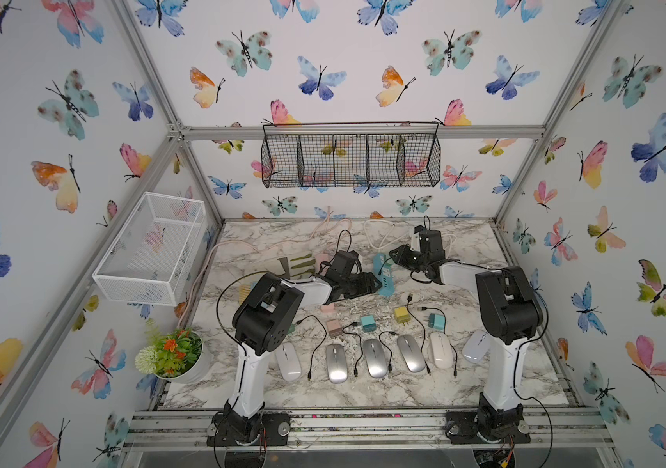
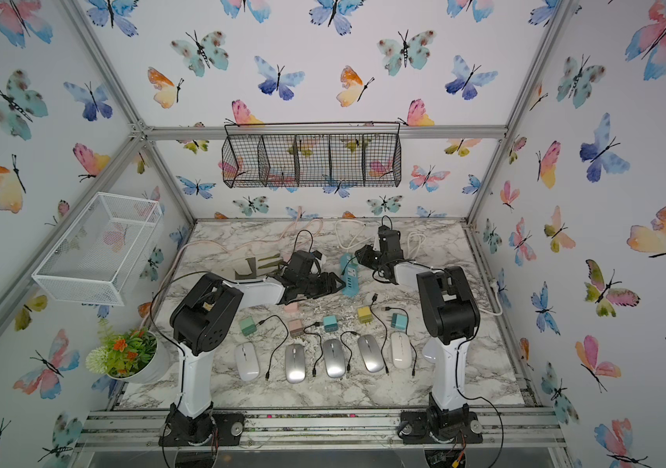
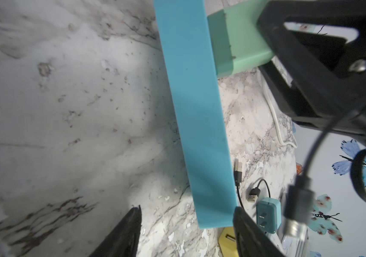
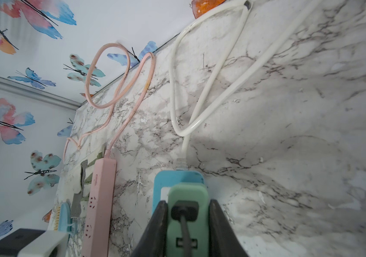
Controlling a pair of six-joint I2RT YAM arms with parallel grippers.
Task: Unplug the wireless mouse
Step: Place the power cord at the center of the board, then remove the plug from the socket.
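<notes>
A blue power strip (image 1: 384,275) (image 2: 350,278) (image 3: 197,111) lies mid-table. A green charger block (image 4: 187,195) (image 3: 237,40) is plugged into it, with a black cable (image 4: 185,220) in the block's socket. My right gripper (image 4: 188,202) (image 1: 398,256) is shut on that block, one finger on each side. My left gripper (image 3: 187,210) (image 1: 371,283) stands open at the strip's other end, one fingertip (image 3: 241,214) by the strip's corner. Several wireless mice (image 1: 373,358) (image 2: 333,358) lie in a row near the front. I cannot tell which mouse the cable runs to.
Loose charger blocks, pink (image 1: 334,326), teal (image 1: 368,323) and yellow (image 1: 401,314), lie with black cables behind the mice. A pink power strip (image 4: 100,195) lies left of the blue one. White cord (image 4: 199,89) loops at the back. A potted plant (image 1: 173,354) stands front left.
</notes>
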